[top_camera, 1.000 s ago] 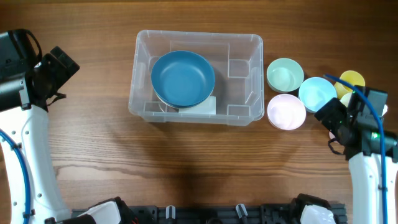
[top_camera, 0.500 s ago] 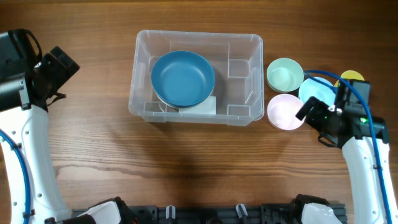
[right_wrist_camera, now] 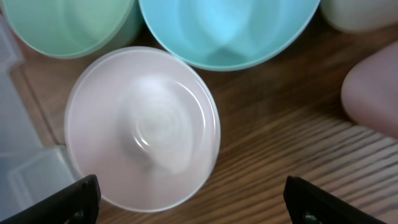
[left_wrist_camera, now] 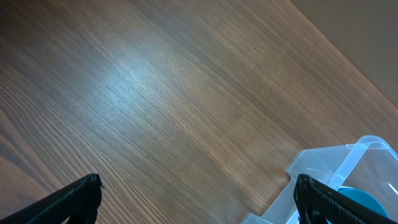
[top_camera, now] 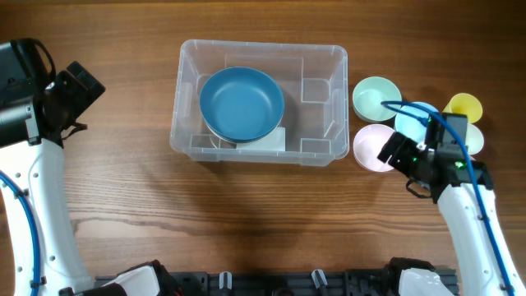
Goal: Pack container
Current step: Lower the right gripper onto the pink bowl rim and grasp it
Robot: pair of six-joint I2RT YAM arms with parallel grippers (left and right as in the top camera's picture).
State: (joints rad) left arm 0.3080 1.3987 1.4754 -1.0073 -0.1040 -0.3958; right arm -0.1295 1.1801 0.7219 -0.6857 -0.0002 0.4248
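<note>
Container with large blue bowl inside

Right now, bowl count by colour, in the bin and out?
Dark blue bowl: 1, inside the container
Green bowl: 1
Light blue bowl: 1
Pink bowl: 2
Yellow bowl: 1
Pale yellow bowl: 1, partly hidden
Total: 7

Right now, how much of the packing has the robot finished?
Done: one big blue bowl sits inside the clear bin. In hand: nothing yet. The right hand is open over a pink bowl, not gripping it. Left: that pink bowl plus the other pink bowl, green bowl, light blue bowl, yellow bowl and pale yellow bowl, all on the table beside the bin. The left hand is open, far off to the side.
</note>
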